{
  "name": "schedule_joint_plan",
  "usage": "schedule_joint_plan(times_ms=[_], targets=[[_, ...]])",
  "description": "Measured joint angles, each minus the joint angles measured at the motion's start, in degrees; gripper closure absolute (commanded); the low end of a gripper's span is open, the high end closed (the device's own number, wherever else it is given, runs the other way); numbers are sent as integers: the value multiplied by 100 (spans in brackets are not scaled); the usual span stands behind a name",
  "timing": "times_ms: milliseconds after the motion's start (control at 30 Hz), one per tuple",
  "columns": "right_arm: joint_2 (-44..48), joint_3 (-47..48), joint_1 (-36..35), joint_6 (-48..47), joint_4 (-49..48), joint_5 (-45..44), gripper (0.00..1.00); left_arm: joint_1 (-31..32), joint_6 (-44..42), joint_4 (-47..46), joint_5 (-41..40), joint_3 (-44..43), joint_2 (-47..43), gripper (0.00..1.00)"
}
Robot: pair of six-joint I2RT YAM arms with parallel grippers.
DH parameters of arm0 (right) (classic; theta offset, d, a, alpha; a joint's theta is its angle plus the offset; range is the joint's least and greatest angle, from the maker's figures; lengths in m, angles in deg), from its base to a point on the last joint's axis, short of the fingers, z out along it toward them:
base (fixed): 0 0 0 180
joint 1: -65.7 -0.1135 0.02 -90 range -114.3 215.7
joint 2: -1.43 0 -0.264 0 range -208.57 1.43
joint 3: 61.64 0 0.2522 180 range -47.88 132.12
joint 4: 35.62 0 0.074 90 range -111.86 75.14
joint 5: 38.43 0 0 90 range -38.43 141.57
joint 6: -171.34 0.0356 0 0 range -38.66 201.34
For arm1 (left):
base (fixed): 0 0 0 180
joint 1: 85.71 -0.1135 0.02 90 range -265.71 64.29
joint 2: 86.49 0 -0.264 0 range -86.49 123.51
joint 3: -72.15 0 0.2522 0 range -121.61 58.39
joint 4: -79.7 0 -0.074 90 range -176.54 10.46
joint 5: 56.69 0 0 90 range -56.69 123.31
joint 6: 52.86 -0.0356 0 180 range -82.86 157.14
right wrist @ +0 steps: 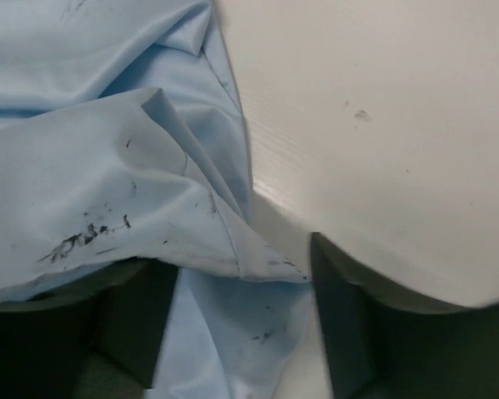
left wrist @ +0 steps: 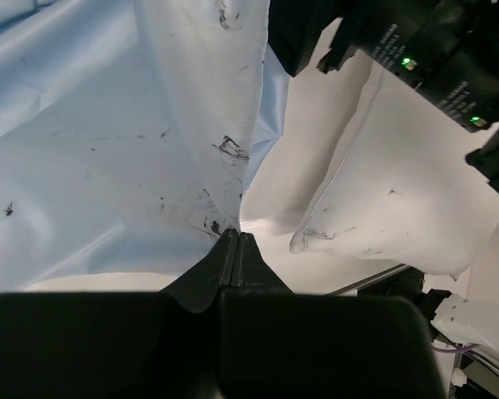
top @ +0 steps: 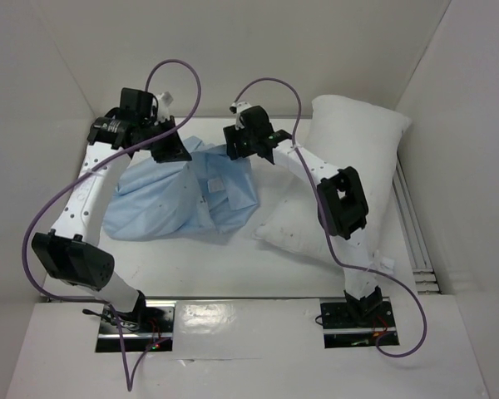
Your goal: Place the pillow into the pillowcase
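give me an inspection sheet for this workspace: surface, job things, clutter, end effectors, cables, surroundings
surface: white table, both job items lying on it
pillow: white, at the right, fully outside the case, a few dark specks
pillowcase: light blue, crumpled left of centre, dark smudges
clutter: nothing seen
left end effector: shut, pinching the pillowcase fabric
right end effector: jaws apart, a pillowcase fold between them, not gripped
cables: purple, looping above both arms and past the bases, no snag visible
surroundings: white walls on three sides
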Motion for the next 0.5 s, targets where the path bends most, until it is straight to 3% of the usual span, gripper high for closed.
schedule_joint_plan(times_ms=[33,100,133,167,333,500], targets=[[-44,0,0,-11,-37,66,55,-28,-7,-2,28,-33,-7,100],[-68,-11,0,-15,-164,219,74,-92,-11,9,94,-83,-37,100],[-68,-11,0,-26,-223,280,95,-129,-13,15,116,-101,-57,100],[-63,-11,0,-39,-313,323,100,-164,-13,24,146,-120,-83,100],[184,-289,4,48,-732,83,100,-339,-24,83,212,-227,-188,100],[1158,-1023,33,295,-874,-584,100,-514,-120,149,232,-278,-280,100]])
